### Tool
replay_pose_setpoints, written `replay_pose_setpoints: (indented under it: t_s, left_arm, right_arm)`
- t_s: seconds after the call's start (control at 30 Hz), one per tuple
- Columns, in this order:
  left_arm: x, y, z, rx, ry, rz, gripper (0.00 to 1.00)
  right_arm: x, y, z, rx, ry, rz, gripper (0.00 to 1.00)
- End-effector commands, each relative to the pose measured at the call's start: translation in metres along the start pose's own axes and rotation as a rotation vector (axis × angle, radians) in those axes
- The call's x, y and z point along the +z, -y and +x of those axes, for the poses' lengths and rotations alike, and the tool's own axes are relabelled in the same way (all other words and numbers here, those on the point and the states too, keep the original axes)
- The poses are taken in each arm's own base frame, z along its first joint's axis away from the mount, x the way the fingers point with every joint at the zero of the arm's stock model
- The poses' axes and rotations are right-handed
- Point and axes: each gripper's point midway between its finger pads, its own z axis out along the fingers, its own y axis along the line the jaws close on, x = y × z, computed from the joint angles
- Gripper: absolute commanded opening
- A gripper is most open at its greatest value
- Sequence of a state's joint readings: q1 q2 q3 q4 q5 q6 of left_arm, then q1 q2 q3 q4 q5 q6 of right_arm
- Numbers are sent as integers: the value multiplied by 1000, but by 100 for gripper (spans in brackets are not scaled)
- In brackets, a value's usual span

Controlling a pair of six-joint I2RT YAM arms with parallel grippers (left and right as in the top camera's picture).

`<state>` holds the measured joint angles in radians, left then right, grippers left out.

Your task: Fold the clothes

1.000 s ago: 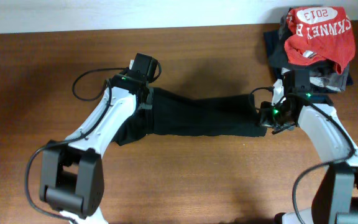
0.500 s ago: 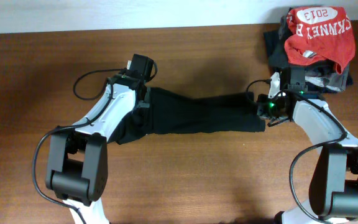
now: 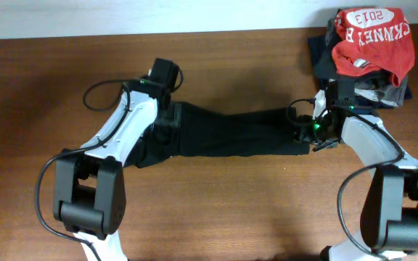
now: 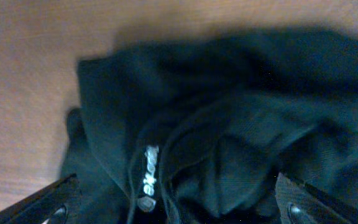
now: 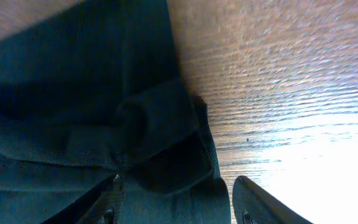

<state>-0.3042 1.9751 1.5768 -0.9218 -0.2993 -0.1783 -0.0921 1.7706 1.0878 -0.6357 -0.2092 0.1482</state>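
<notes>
Overhead, shows a brown wood-grain table [image 3: 216, 210] with a pale strip [image 3: 122, 14] along its far edge. Finds the black shirt [image 3: 231, 134] bunched in a long band across the middle, flat on the wood. Places the left end effector [image 4: 176, 208] over the label end, fingers spread wide, gripping nothing. Places the right end effector [image 5: 178, 202] at the opposite end, jaws apart, cloth loose beneath. Shows a red shirt [image 3: 372, 36] heaped at the far right corner.
</notes>
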Motion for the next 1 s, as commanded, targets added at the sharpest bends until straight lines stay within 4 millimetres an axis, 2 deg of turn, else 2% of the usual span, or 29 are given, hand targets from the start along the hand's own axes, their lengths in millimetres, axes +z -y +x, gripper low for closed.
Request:
replay_pose_setpoints:
  t_s: [0.0, 0.17, 0.3, 0.33, 0.4, 0.47, 0.5, 0.53, 0.63, 0.83, 0.97]
  left_arm:
    - [-32, -4, -30, -23, 59, 32, 99]
    - [-83, -15, -57, 2, 125, 40, 99]
    - [-114, -22, -73, 4, 181, 47, 99]
    - [-121, -23, -76, 0, 194, 48, 99]
    - [-130, -26, -80, 5, 214, 50, 99]
    - [-134, -27, -82, 13, 225, 50, 99]
    - [-134, -27, -83, 16, 226, 48, 99]
    - [-134, -28, -83, 16, 225, 47, 99]
    - [-131, -35, -81, 5, 214, 38, 99]
    - [-122, -69, -82, -61, 197, 9, 99]
    - [-117, -94, -80, -109, 184, -11, 99]
  right_arm:
    - [16, 1, 5, 2, -51, -19, 61]
    - [31, -2, 15, 16, -105, -55, 62]
    - [32, -8, 19, 22, -125, -94, 61]
    - [31, -10, 20, 23, -130, -108, 58]
    - [30, -17, 22, 28, -142, -147, 43]
    - [28, -23, 23, 33, -148, -184, 18]
    - [28, -24, 23, 35, -150, -195, 8]
    - [26, -24, 23, 36, -150, -197, 4]
    - [17, -21, 17, 24, -142, -195, 4]
    - [-32, 7, -9, 26, -97, -183, 4]
    - [-59, 29, -15, 44, -97, -176, 4]
